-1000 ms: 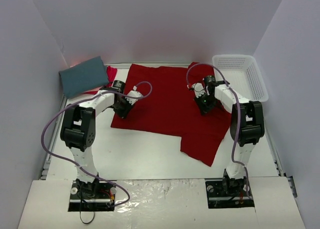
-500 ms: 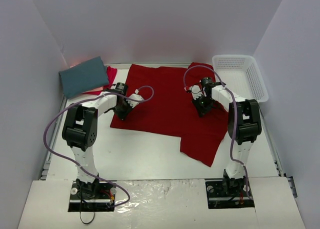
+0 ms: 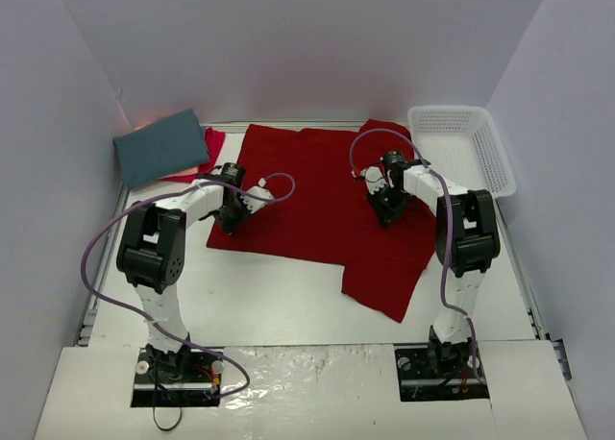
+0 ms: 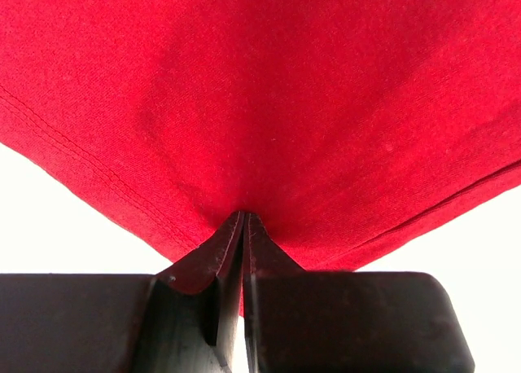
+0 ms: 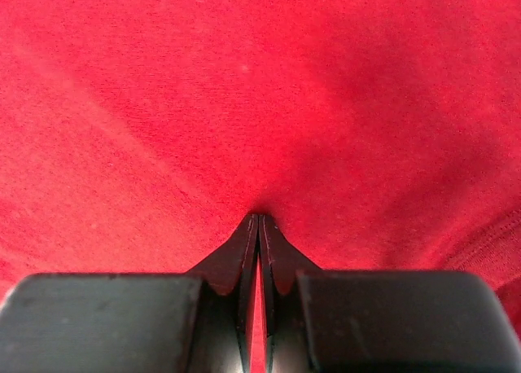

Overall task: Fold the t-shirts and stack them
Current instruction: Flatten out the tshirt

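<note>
The deep red t-shirt (image 3: pixel 312 190) lies spread flat across the middle of the table. My left gripper (image 3: pixel 229 219) is at the shirt's left edge near its front corner. In the left wrist view my left gripper (image 4: pixel 244 217) is shut on a pinch of the red cloth (image 4: pixel 269 104). My right gripper (image 3: pixel 384 211) is on the shirt's right part. In the right wrist view my right gripper (image 5: pixel 259 218) is also shut on the red cloth (image 5: pixel 244 96). The slate-teal t-shirt (image 3: pixel 159 148) lies folded at the back left on the pinkish-red t-shirt (image 3: pixel 213 144).
A white mesh basket (image 3: pixel 476 142) stands at the back right, close to the right arm. White walls close in the table on three sides. Purple cables loop over both arms.
Both grippers have moved a little to the left and nearer, pinching the cloth. The deep red shirt's left corner and lower right flap have shifted slightly left with them.
</note>
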Tool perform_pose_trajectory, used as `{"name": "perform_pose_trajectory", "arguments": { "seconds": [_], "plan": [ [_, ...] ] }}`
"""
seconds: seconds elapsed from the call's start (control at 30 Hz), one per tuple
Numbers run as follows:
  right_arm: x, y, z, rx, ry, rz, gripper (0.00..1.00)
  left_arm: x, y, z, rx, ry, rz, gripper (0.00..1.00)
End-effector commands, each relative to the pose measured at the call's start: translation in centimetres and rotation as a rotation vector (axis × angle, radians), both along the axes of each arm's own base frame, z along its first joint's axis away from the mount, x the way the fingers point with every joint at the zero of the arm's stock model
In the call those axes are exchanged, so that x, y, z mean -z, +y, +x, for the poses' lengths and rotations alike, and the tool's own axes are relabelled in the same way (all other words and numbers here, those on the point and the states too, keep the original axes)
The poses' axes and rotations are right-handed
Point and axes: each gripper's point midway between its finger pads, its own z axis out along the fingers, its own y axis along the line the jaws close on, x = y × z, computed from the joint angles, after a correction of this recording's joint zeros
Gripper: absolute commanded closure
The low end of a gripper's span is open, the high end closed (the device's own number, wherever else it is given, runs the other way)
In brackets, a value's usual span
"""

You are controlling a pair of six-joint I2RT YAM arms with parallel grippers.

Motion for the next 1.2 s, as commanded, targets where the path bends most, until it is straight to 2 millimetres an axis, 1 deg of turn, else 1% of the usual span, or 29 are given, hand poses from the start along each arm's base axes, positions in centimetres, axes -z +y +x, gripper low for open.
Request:
{"name": "perform_pose_trajectory", "arguments": {
  "seconds": [0.0,0.03,0.1,0.13,0.23,0.33,0.5,0.63,0.67,0.7,0.77,0.8,0.87,0.9,0.93,0.97,1.0,1.03,1.1,1.13,1.17],
  "plan": [
    [-0.1,0.0,-1.2,0.003,0.031,-0.015,1.00,2.3,3.6,-7.1,0.014,0.245,0.131,0.98],
    [-0.2,0.0,-1.2,-0.001,0.029,-0.013,1.00,2.6,4.0,-8.1,0.014,0.262,0.146,0.97],
    [-0.8,0.2,-1.2,-0.006,0.018,-0.013,1.00,2.5,4.2,-9.1,0.015,0.272,0.142,0.98],
    [-1.0,0.2,-1.1,-0.005,0.013,-0.010,1.00,2.8,4.4,-10.2,0.014,0.295,0.144,0.98],
    [-1.9,0.3,-0.8,-0.009,-0.007,-0.004,1.00,2.4,4.5,-11.5,0.016,0.308,0.134,0.98],
    [-3.0,0.4,-0.5,-0.013,-0.032,0.002,1.00,2.3,4.7,-13.4,0.013,0.337,0.124,0.98],
    [-4.7,0.4,0.1,-0.019,-0.069,0.003,1.00,1.4,4.1,-15.3,0.014,0.360,0.080,0.98],
    [-5.5,0.2,0.8,-0.020,-0.100,-0.007,1.00,0.8,4.0,-15.5,0.014,0.350,0.078,0.97],
    [-5.7,0.1,1.2,-0.017,-0.109,-0.014,1.00,0.5,4.0,-15.4,0.011,0.341,0.078,0.97],
    [-6.3,0.0,2.0,-0.013,-0.134,-0.024,1.00,0.0,4.0,-14.8,0.006,0.322,0.077,0.94],
    [-6.7,0.0,2.9,-0.004,-0.155,-0.026,1.00,-1.1,3.9,-14.3,-0.004,0.294,0.076,0.89],
    [-7.6,0.1,4.0,0.001,-0.185,-0.023,1.00,-2.0,3.7,-13.5,-0.011,0.261,0.066,0.88],
    [-7.5,0.3,5.1,0.015,-0.193,-0.024,1.00,-3.9,3.4,-12.5,-0.020,0.203,0.048,0.88],
    [-8.5,0.4,6.4,0.025,-0.225,-0.021,1.00,-5.2,3.1,-11.3,-0.032,0.156,0.032,0.85],
    [-7.9,0.4,7.1,0.037,-0.220,-0.030,1.00,-6.4,2.9,-10.9,-0.036,0.123,0.020,0.83],
    [-7.8,0.5,7.7,0.046,-0.225,-0.032,1.00,-7.4,2.8,-10.2,-0.046,0.088,0.008,0.82],
    [-8.7,0.8,9.0,0.054,-0.256,-0.021,1.00,-9.0,2.4,-9.0,-0.065,0.034,-0.011,0.81],
    [-7.6,0.9,9.5,0.059,-0.237,-0.023,1.00,-10.3,2.2,-8.5,-0.072,-0.005,-0.027,0.80],
    [-7.1,1.4,10.5,0.072,-0.236,-0.008,1.00,-12.5,1.9,-7.4,-0.101,-0.074,-0.059,0.79],
    [-6.6,1.7,11.4,0.077,-0.235,-0.002,1.00,-14.3,1.7,-6.4,-0.114,-0.145,-0.080,0.79],
    [-6.3,2.1,11.8,0.080,-0.232,0.007,1.00,-15.2,1.7,-5.8,-0.128,-0.184,-0.092,0.79]
  ]
}}
